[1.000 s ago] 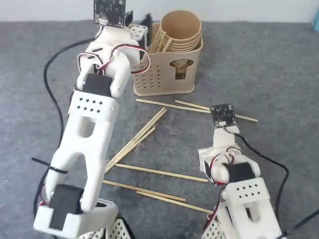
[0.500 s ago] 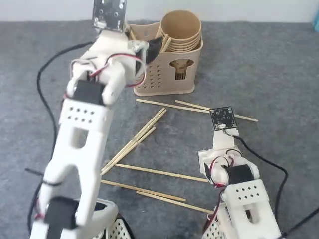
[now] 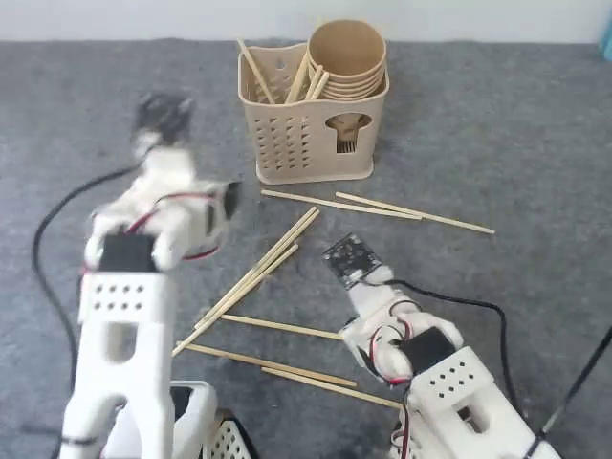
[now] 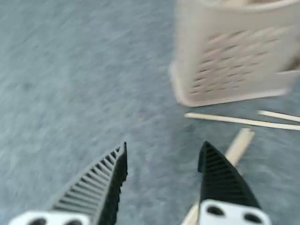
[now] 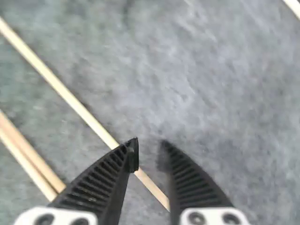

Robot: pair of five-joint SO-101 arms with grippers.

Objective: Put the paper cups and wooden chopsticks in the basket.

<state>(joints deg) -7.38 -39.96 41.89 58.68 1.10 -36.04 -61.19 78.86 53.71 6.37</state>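
Item: basket (image 3: 311,143), beige, perforated, upright near the far edge of the grey surface (image 3: 535,124). Contents: paper cups (image 3: 346,48) nested in one stack on the side toward the right edge, and stowed chopsticks (image 3: 251,65) leaning on the side toward the left edge. Outstanding: loose chopsticks (image 3: 256,270) lying flat across the middle of the surface and on toward its near edge, with a further pair (image 3: 378,206) just in front of the basket. Left pincer (image 4: 164,149): spread wide, nothing in it, over bare surface toward the left edge, basket ahead of it. Right pincer (image 5: 149,143): narrow gap, nothing gripped, low over a single chopstick (image 5: 70,101) that runs under one jaw tip and on through the gap. Step in hand, by judgement: the right arm picking up that stick; cups look done, sticks only partly. Handling notes: widen the gap a little and shift sideways until the stick lies squarely between the jaws and crosswise to them; press the tips down onto the soft surface, since the stick is thin and lies flat; close near mid-length so neither end droops; keep clear of the neighbouring pair to avoid dragging them; lift, tip the stick upright, and release it beside the stowed ones, away from the cup stack
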